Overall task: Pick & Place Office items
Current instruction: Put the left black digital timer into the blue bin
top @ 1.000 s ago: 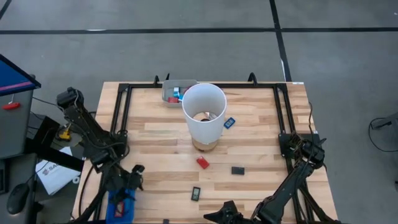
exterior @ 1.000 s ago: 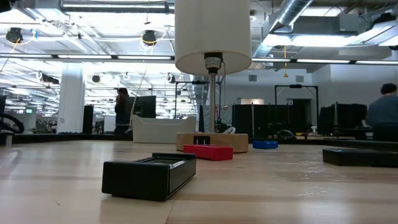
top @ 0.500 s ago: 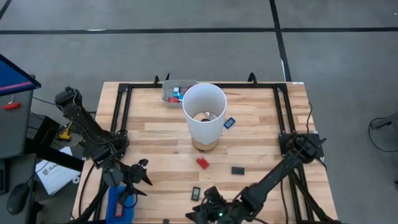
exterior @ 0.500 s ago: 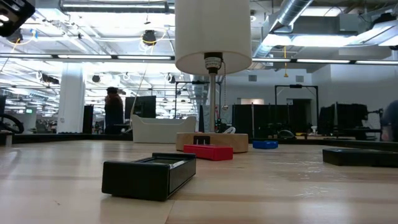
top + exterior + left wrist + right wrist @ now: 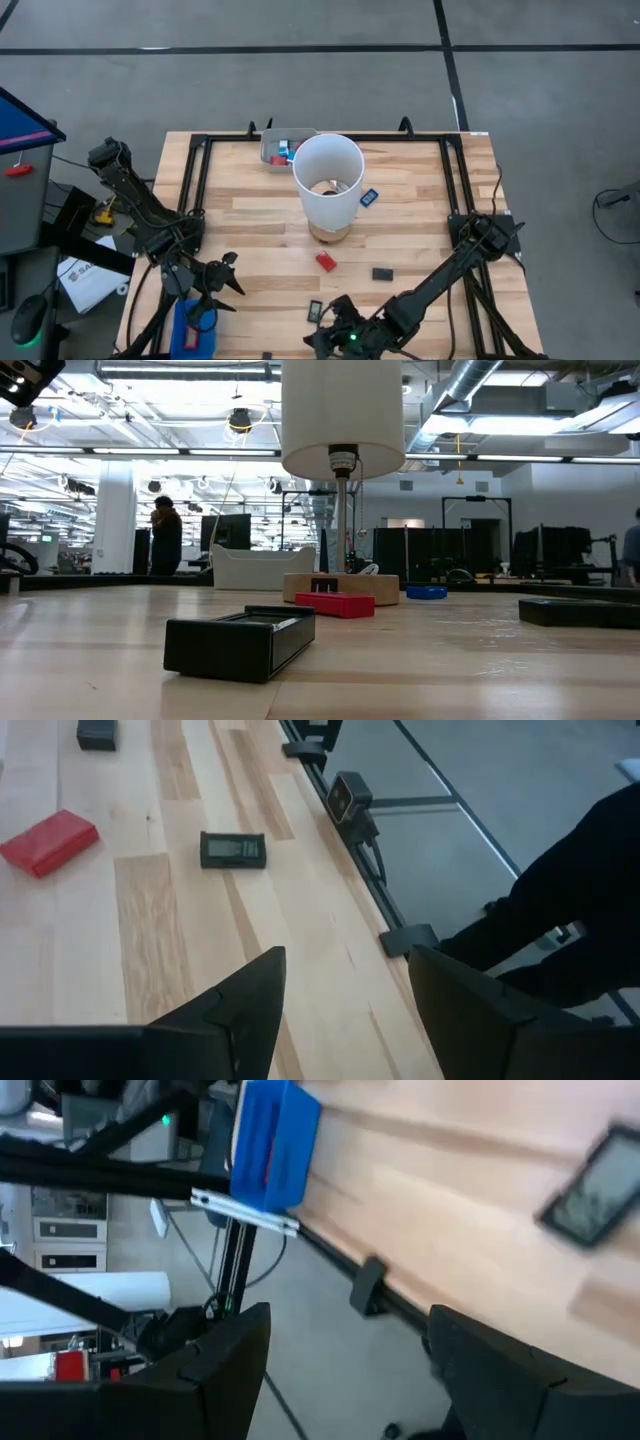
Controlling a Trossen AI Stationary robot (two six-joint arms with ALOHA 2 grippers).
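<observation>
Several tiny office items lie on the wooden table: a red piece [image 5: 326, 262], a plain black piece [image 5: 382, 273], a black piece with a display [image 5: 315, 312] and a light blue piece [image 5: 368, 197] beside the white cylinder [image 5: 327, 182]. More pieces sit in the grey tray [image 5: 272, 152] at the far edge. My left gripper [image 5: 230, 277] hovers open just right of the blue tray [image 5: 195, 328]; its wrist view shows the display piece [image 5: 232, 849] and the red piece [image 5: 48, 842] ahead. My right gripper [image 5: 318, 338] is open at the near edge, close to the display piece [image 5: 595, 1185].
The white cylinder stands on a wooden base [image 5: 340, 587] mid-table. A black metal frame [image 5: 196, 170] runs along the table's edges. The low view shows the display piece [image 5: 240, 640] nearest, then the red piece [image 5: 335, 604]. People stand far off in the room.
My left gripper has come away from above the blue tray, moving a little toward the table's right and far side. My right arm has swung along the near edge toward the table's left, bringing its gripper close to the black display piece. No item has moved.
</observation>
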